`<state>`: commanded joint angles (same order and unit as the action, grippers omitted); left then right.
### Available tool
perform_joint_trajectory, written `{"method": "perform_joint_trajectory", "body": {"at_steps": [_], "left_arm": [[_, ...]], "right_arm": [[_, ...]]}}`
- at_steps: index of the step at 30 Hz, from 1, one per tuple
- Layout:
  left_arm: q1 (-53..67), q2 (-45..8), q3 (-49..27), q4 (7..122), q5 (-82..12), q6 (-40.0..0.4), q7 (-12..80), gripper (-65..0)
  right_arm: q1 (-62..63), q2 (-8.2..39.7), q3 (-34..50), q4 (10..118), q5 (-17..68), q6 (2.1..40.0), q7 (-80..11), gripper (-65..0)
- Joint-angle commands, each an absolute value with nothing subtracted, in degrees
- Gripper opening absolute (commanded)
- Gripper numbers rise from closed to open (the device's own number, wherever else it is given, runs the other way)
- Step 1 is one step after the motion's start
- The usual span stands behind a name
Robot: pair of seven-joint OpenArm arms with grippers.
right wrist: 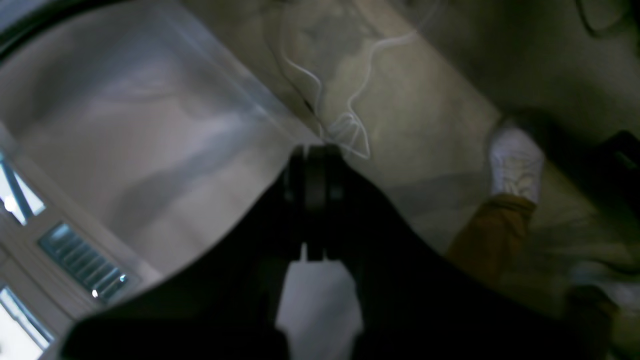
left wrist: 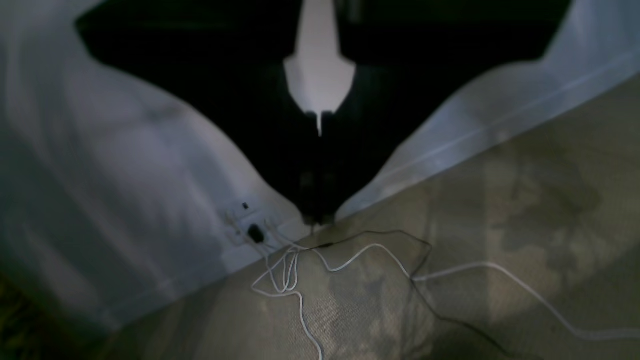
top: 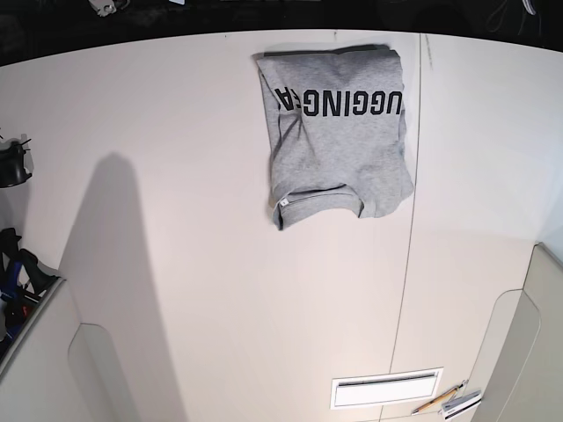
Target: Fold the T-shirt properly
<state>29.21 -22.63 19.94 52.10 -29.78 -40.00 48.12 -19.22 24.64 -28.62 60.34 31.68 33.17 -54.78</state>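
From the left wrist view, we see our left pincer [left wrist: 320, 220] closed, nothing held, hanging past the counter [left wrist: 100, 165] edge above loose cables [left wrist: 350, 260] on the floor; a low swing could snag them. In the right wrist view, our right pincer [right wrist: 315, 155] is closed and empty too. In the base view, the T-shirt [top: 337, 132] lies folded near the counter's far edge, its loose lower flap liable to spring open if dragged.

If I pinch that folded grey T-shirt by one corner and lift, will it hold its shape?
Probably not. The T-shirt is soft knit lying in loose layers with rumpled edges near the collar, so a one-corner lift would likely let it droop and unfold. It looks light, so it should rise easily. Pushed on the smooth white table, it may slide but bunch.
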Motion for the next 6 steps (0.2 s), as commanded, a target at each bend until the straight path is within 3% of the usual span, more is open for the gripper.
{"method": "perform_joint_trajectory", "body": {"at_steps": [6], "left_arm": [[22.79, -19.16, 25.91, 44.49, -30.65, -38.33, 46.37, -65.0]], "right_arm": [[-16.56, 21.39, -28.62, 54.48, 28.47, 33.19, -52.21, -65.0]]}}
